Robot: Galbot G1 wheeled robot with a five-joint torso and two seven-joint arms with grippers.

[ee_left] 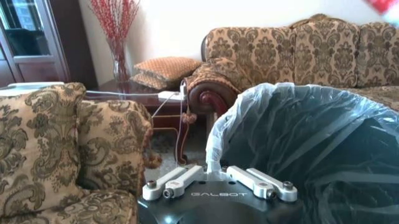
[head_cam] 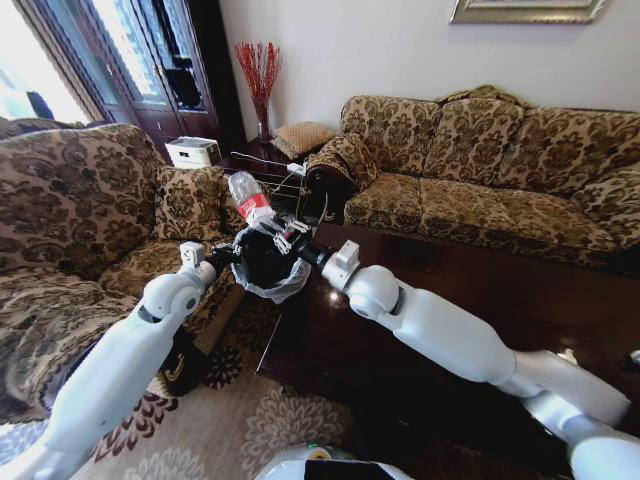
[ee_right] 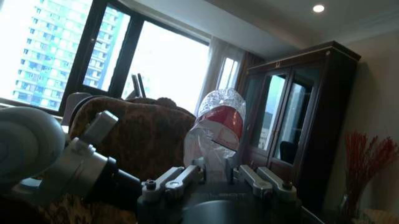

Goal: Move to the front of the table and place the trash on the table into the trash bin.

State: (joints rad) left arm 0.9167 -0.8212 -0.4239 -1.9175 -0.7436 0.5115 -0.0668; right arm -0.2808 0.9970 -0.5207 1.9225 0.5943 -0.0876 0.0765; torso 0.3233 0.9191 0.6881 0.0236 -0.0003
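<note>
Quick count: one plastic bottle point(head_cam: 249, 198), one trash bin point(head_cam: 268, 268), one dark table point(head_cam: 440, 270), two white arms, so two claws, left point(head_cam: 232, 258) and right point(head_cam: 277, 231). Two patterned sofas.

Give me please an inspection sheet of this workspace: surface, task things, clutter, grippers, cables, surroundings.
Surface: dark glossy table, mostly bare where visible.
Job's things: clear bottle with red label held upright above the trash bin; the bin, lined with a translucent bag, is lifted beside the table's corner.
Clutter: a few small things on the table's right side.
Grippers: right gripper opening around the bottle; left gripper shut on the bin's plastic rim.
Cables: white cables hang off the side table.
Surroundings: patterned sofas, red twigs in a vase, dark cabinet, patterned rug.
</note>
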